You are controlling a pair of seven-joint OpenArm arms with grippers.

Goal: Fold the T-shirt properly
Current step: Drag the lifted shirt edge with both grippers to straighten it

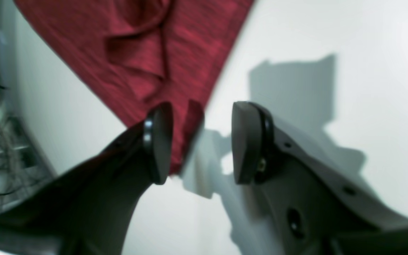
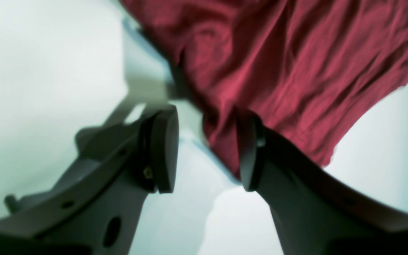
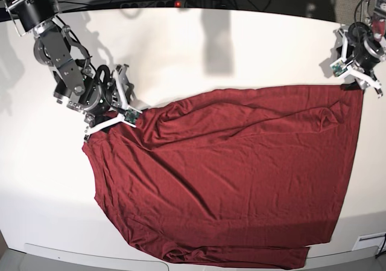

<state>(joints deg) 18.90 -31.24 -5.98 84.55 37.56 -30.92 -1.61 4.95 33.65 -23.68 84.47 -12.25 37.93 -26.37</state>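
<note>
With both sets of jaws standing open, nothing is gripped: a corner of the T-shirt lies just off one pad of the left gripper, and another edge reaches one pad of the right gripper. Outward from them, the shirt spreads wrinkled across the white worktop. To do this well, I'd say each pair should close squarely over its corner, catching the cloth fully, then lift together so the fabric stays taut and even.
</note>
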